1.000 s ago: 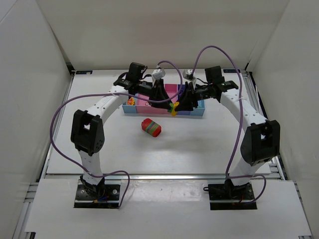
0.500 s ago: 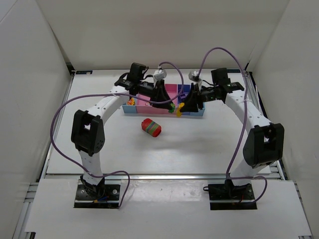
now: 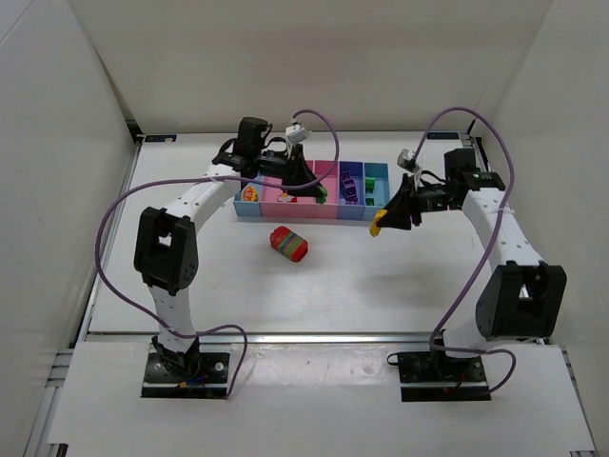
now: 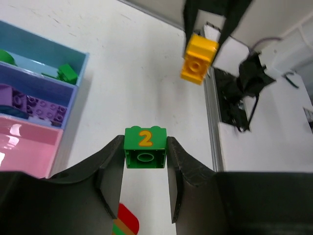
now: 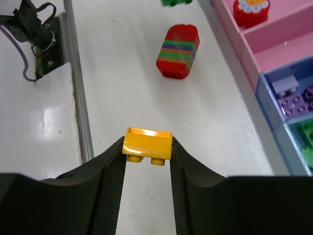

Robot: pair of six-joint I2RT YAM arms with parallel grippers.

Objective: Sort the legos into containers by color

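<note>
Green brick (image 4: 145,147) clamped by left gripper (image 4: 145,155) over the middle of the containers (image 3: 354,215). Yellow brick (image 5: 146,143) pinched by right gripper (image 5: 146,152) just off their right end. Both held at fingertips only, so a slip into a wrong bin is judged possible.

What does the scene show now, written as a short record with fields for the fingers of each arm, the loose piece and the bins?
left fingers: shut on green brick marked 2
right fingers: shut on yellow brick, above bare table
lying loose: red striped chunk, in front of the containers
dark blue bin: purple legos
light blue end bin: green legos
</note>
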